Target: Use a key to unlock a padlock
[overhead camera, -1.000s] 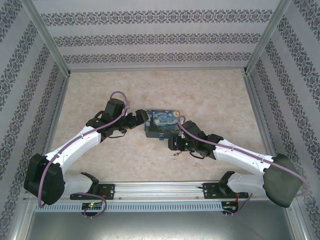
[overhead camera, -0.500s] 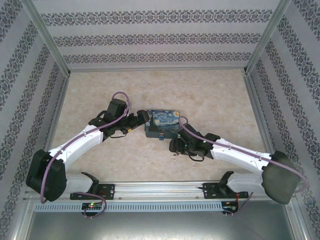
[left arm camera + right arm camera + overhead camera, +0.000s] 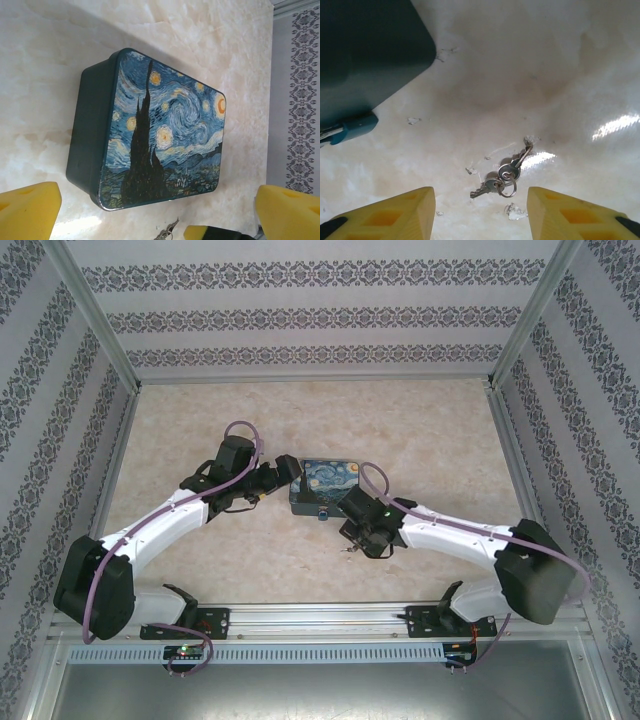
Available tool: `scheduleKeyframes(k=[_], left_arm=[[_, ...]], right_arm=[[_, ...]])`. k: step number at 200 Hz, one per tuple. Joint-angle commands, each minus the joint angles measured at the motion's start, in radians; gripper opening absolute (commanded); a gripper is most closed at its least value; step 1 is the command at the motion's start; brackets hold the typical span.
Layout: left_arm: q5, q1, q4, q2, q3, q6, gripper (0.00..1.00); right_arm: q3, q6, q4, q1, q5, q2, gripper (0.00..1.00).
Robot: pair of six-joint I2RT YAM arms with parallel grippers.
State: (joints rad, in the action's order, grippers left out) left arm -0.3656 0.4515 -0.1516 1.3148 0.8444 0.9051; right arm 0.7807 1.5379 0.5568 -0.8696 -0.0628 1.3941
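Trouble could come if the right tool (image 3: 480, 215), fingers apart and empty above the loose key ring (image 3: 504, 181), knocks the blue padlock (image 3: 352, 127) at the near side of the tin box; nothing steadies that box, mid-desk (image 3: 420, 430), since the left tool (image 3: 157, 212) gapes wide beside it, gripping nothing

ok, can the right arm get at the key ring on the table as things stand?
Probably yes. In the right wrist view the key ring lies on bare table just ahead of the open right pincer. Nothing lies between them, and the padlock sits off to one side.
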Motion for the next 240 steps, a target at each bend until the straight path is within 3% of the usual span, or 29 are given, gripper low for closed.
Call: scheduleKeyframes(k=[1, 158, 192, 240], left_arm=[[-0.007, 0.01, 0.063, 0.006, -0.002, 0.023, 0.99], [-0.057, 0.009, 0.097, 0.027, -0.016, 0.003, 0.99], [-0.059, 0.008, 0.097, 0.031, -0.018, 0.002, 0.99], [-0.064, 0.008, 0.097, 0.033, -0.015, 0.007, 0.99]], right_arm=[[0.04, 0.113, 0.093, -0.019, -0.005, 0.034, 0.51], [0.102, 0.18, 0.1, -0.034, 0.021, 0.219, 0.49], [0.085, 0.181, 0.085, -0.026, 0.037, 0.241, 0.44], [0.074, 0.167, 0.052, -0.019, 0.052, 0.266, 0.28]])
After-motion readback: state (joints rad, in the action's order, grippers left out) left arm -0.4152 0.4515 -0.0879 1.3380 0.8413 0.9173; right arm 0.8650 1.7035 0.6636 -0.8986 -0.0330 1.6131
